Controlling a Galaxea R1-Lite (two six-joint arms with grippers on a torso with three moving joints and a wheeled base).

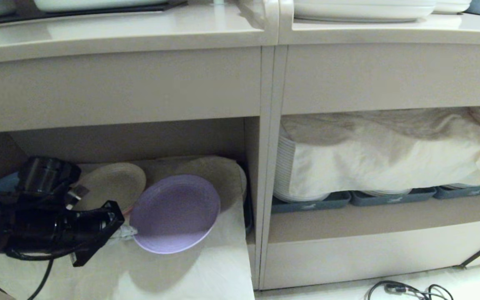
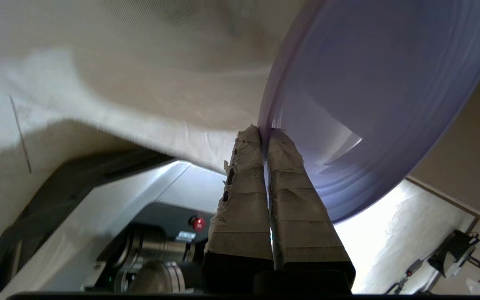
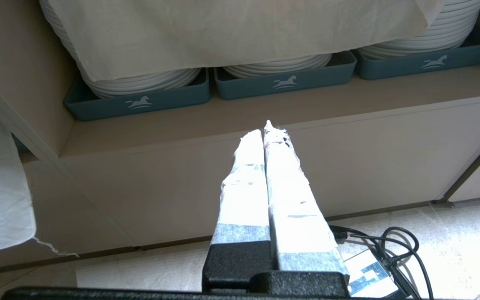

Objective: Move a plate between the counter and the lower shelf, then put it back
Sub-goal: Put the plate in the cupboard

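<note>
we see the left gripper [image 2: 265,133] clamped on the rim of the plate [image 1: 175,213] – the lilac plate is tilted over the white cloth [image 1: 206,266] at the lower shelf [image 1: 140,141], beside a beige plate [image 1: 113,183]. the right gripper [image 3: 268,132] – fingers pressed together, holding nothing – faces the grey-blue trays [image 3: 283,83].

Left gripper [image 1: 124,230] jaws clamped, right gripper [image 3: 268,132] jaws together
</note>
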